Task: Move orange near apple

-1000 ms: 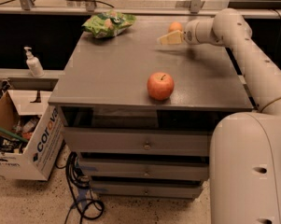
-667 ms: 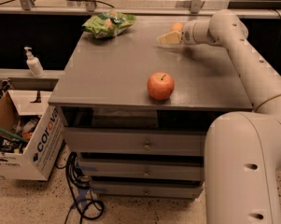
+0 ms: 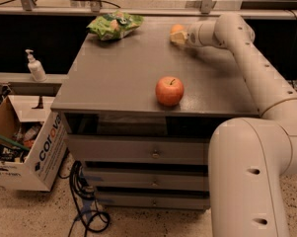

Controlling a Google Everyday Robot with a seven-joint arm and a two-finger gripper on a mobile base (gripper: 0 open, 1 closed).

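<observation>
Now the gripper [image 3: 180, 36] sits at the upper right of the cabinet top [image 3: 113, 73], tighter against the orange [image 3: 176, 29] than a second ago, with its arm [image 3: 256, 73] swung leftward in the frame. The apple [image 3: 169, 91] has not moved from the lower centre, well apart from the orange. The gripper hides the orange's lower edge, and we cannot tell whether it grasps the fruit or merely meets it. The arm's base is cut off at lower right.
</observation>
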